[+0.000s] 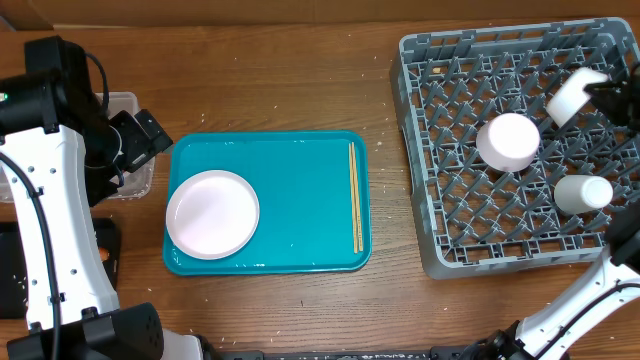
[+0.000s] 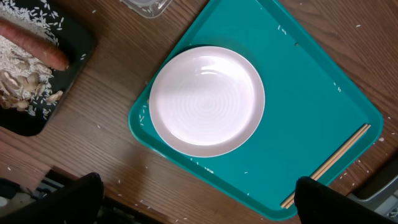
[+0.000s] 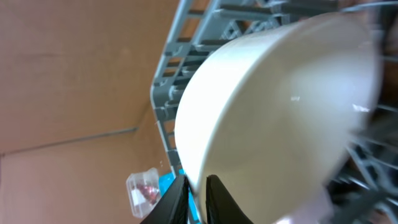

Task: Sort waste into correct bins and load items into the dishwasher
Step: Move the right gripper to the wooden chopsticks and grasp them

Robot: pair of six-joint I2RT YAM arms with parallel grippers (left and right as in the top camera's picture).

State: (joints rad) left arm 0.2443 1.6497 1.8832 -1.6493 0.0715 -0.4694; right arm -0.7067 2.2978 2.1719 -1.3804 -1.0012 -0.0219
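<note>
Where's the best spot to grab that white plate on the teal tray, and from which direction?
Probably its rim, from above. The plate lies flat, face up, so only its raised edge offers a pinch: one finger inside, one outside. The side facing the middle of the tray looks best: bare tray there, while the opposite side sits close to the tray's lip.

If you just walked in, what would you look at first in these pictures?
The bright teal tray in the middle of the table jumps out, with a round white plate on its left part and chopsticks along its right edge. Beside it sits a big grey dish rack, where the right gripper pinches a white dish.
</note>
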